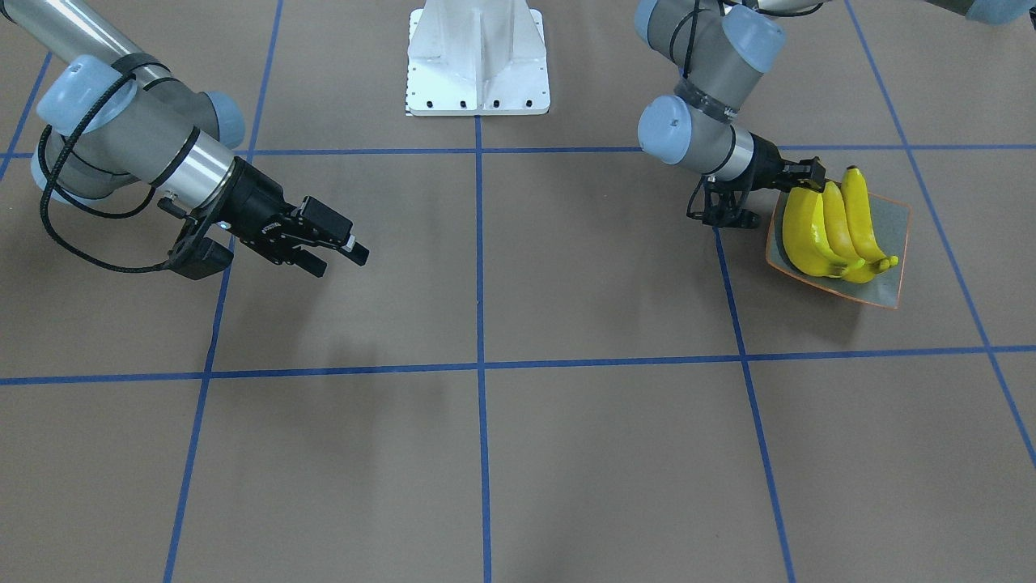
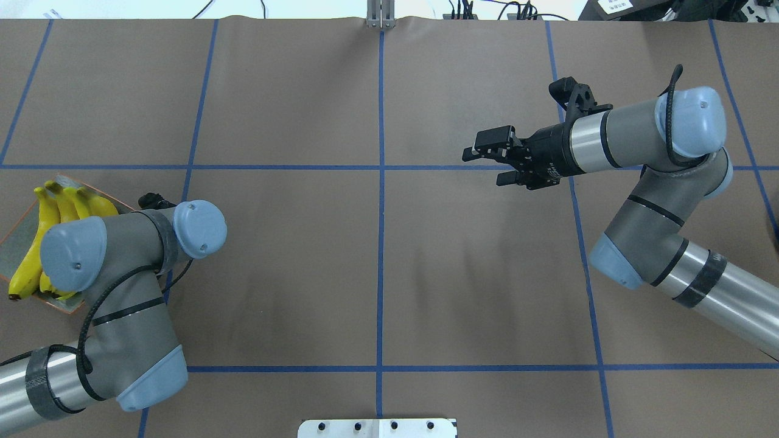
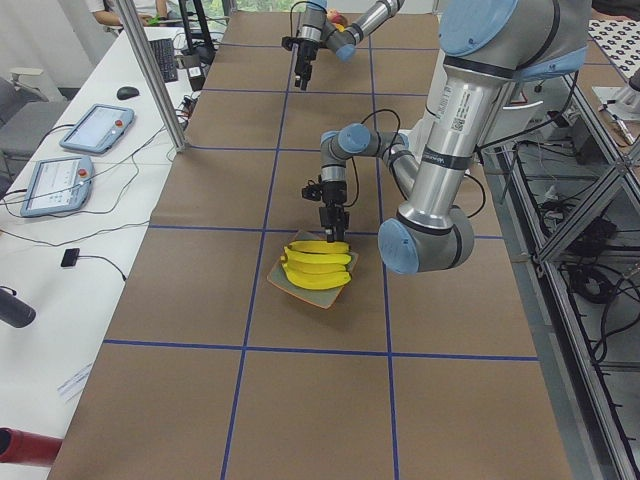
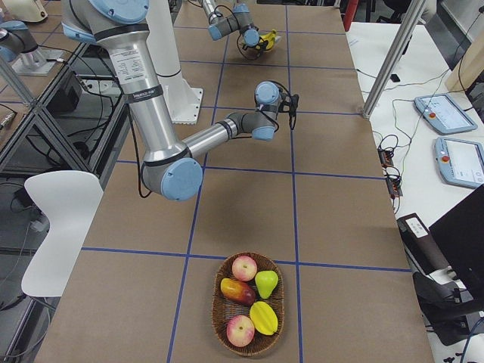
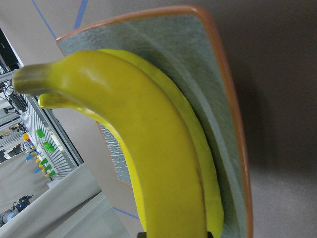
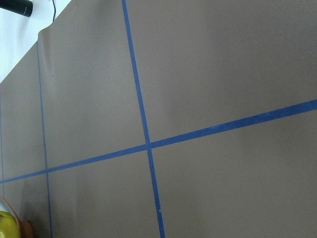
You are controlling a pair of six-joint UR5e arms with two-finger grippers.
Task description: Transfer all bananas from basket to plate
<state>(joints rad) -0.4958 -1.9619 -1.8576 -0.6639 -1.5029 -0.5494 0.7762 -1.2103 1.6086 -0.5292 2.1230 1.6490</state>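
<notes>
Four yellow bananas (image 1: 834, 231) lie side by side on the grey-green plate (image 1: 890, 243) with its orange rim, at the table end on my left. My left gripper (image 1: 812, 172) is at their stem end, low over the plate's edge, opening around the end of one banana (image 5: 148, 148); the left wrist view shows that banana running back between the fingertips over the plate (image 5: 198, 74). My right gripper (image 2: 487, 164) hovers open and empty above bare table. The wicker basket (image 4: 214, 306) stands at the far right end and holds apples, a pear and other fruit.
The white robot base plate (image 1: 477, 61) sits at the table's middle edge. Blue tape lines (image 2: 381, 182) mark a grid on the brown table cover. Operator tablets (image 4: 439, 113) and cables lie on a side bench beyond the table.
</notes>
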